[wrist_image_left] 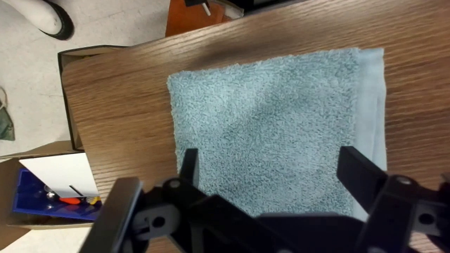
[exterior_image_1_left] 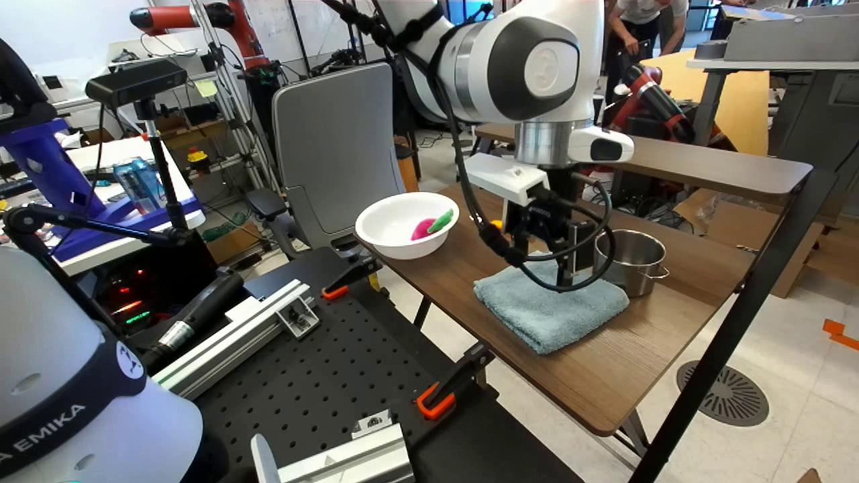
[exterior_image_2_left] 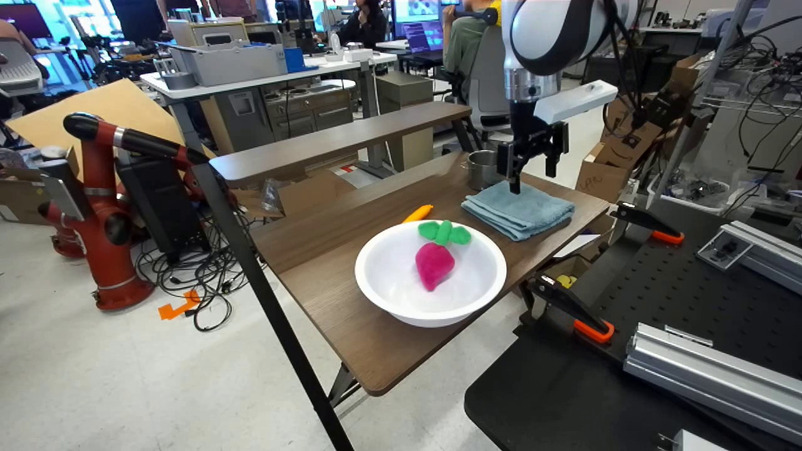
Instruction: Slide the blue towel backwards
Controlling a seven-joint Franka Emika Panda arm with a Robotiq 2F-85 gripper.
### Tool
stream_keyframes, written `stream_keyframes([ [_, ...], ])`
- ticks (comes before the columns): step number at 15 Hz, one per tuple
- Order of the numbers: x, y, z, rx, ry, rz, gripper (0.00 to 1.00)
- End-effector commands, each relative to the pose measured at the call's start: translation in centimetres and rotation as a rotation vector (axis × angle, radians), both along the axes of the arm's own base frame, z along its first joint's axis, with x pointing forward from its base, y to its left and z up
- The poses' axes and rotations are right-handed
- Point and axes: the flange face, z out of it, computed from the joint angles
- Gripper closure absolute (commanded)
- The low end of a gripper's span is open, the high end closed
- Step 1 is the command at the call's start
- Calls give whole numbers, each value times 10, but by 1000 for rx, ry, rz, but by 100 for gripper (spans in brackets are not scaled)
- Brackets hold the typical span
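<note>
Towel [wrist_image_left: 267, 116]: dusty blue-teal, fuzzy looped pile, folded into a flat, roughly square pad. Smooth, paler hem strip [wrist_image_left: 371, 91] down one side in the wrist view. Layers stack up at the folded edge [exterior_image_2_left: 491, 223] in an exterior view.
Towel place: on the brown wood tabletop [exterior_image_1_left: 624, 369], just beside the pot [exterior_image_1_left: 641, 275]. Can't tell if they touch.
Tool [wrist_image_left: 269, 163]: jaws well apart, fingers [wrist_image_left: 190, 163] down over the towel, near the pot. Contact with the cloth: none.
Pot: shiny metal, upright, handle [exterior_image_1_left: 658, 274] on its side in an exterior view.
Bowl [exterior_image_2_left: 383, 275]: white, well apart from the pot, pink-and-green toy [exterior_image_2_left: 434, 266] inside.
Orange thing [exterior_image_2_left: 418, 213]: between pot and bowl, partly hidden.
</note>
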Motion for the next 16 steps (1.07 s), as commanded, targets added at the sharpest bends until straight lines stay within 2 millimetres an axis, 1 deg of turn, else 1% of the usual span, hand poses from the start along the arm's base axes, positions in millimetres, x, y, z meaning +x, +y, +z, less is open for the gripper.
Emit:
stream_keyframes([
  [1,7,-5,-17,8,-37,-14,0],
  [5,9,-14,-35,23,-51,-52,0],
  [9,15,-16,-51,40,-38,-83,0],
  [12,24,-13,-66,62,-22,-89,0],
  [16,37,-3,-73,76,-19,-72,0],
])
